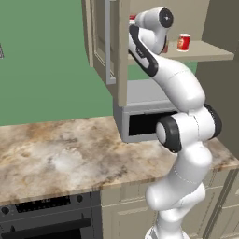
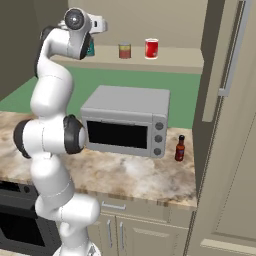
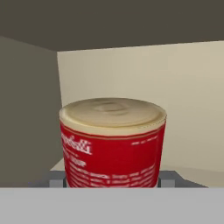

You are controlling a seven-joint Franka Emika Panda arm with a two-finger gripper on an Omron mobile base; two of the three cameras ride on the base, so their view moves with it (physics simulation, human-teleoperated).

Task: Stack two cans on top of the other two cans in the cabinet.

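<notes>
A grey microwave (image 2: 124,121) sits on the marbled brown countertop (image 1: 60,156), its dark window facing forward and 3 round knobs (image 2: 159,137) stacked down its right side. A small dark sauce bottle (image 2: 180,148) with a red label stands upright on the counter at the microwave's 3 o'clock, just beside it. A black oven front (image 1: 46,219) sits below the counter, beige cabinet doors (image 2: 135,235) alongside. The wall behind is green (image 1: 42,56).

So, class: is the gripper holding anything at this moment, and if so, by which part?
The gripper appears to hold nothing, its open fingers on opposite sides of the red can's lower body.
</notes>
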